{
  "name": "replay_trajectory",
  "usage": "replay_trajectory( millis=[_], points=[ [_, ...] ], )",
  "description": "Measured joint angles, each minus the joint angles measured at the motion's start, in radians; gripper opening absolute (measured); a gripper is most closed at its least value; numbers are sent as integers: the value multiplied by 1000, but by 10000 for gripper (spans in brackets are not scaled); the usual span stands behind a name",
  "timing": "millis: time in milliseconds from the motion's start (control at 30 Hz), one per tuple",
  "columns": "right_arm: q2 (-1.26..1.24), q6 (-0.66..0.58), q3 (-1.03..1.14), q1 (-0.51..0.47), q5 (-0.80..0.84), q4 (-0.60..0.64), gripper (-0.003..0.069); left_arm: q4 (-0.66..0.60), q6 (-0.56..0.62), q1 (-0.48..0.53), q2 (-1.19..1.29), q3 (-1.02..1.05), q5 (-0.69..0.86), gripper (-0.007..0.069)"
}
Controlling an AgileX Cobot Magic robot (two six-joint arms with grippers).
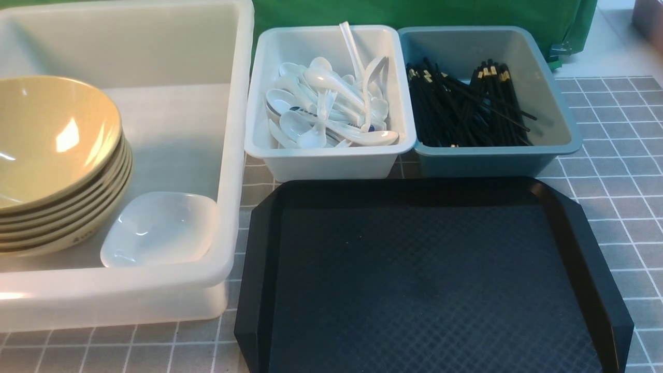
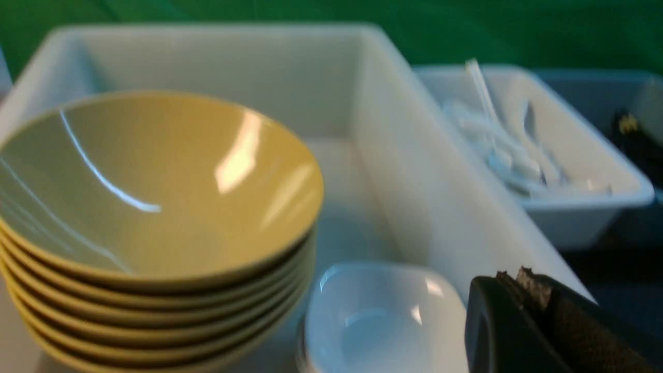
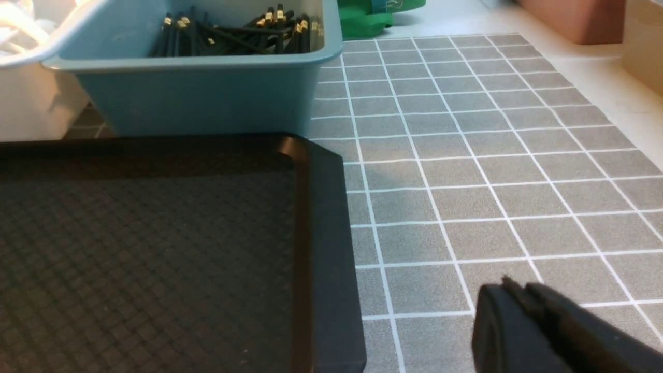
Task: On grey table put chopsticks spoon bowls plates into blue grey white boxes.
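Front view: the small white plate (image 1: pixel 158 228) sits low in the translucent tub (image 1: pixel 235 129) at the left of the frame, between the leaning stack of tan bowls (image 1: pixel 57 134) and the tub's near right corner. My left gripper (image 2: pixel 513 282) has its fingertips pressed together with nothing between them, and it is the nearer one to that plate; the left wrist view shows the plate beyond it, apart from the tips. My right gripper (image 3: pixel 518 292) is far off, over by the tray's (image 3: pixel 331 259) right side and the gridded tabletop (image 3: pixel 440 207); its tips are blurred, so I can't tell whether they meet, though I see nothing held

White spoons (image 1: pixel 342 88) fill the white bin (image 1: pixel 326 166) at upper centre, and black chopsticks (image 1: pixel 466 109) lie in the blue-grey bin (image 1: pixel 492 160) to its right, most running front to back with a few crossing toward the right wall. I judge the sorting done or very nearly so, with no task piece on the part of the tray I can see. What matters next is keeping height during sideways travel: my left gripper is well clear of the tub's side wall, but a low swing could knock it
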Motion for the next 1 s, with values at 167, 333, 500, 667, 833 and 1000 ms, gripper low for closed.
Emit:
replay_trajectory(
  millis=[167, 333, 500, 667, 833, 1000],
  points=[
    [0, 0, 0, 0, 0, 0, 78, -104, 109, 172, -85, 264, -367, -11],
    [0, 0, 0, 0, 0, 0, 80, -130, 162, 228, -168, 418, -419, -11],
    [0, 0, 0, 0, 0, 1, 87, -122, 162, 200, -171, 429, -250, -11],
    [0, 0, 0, 0, 0, 1, 94, -108, 182, 173, -171, 429, -146, -11],
    [0, 0, 0, 0, 0, 1, 97, -106, 204, 172, -171, 429, -145, -11],
    [0, 0, 0, 0, 0, 1, 101, -106, 204, 175, -171, 429, -144, -11]
  ],
)
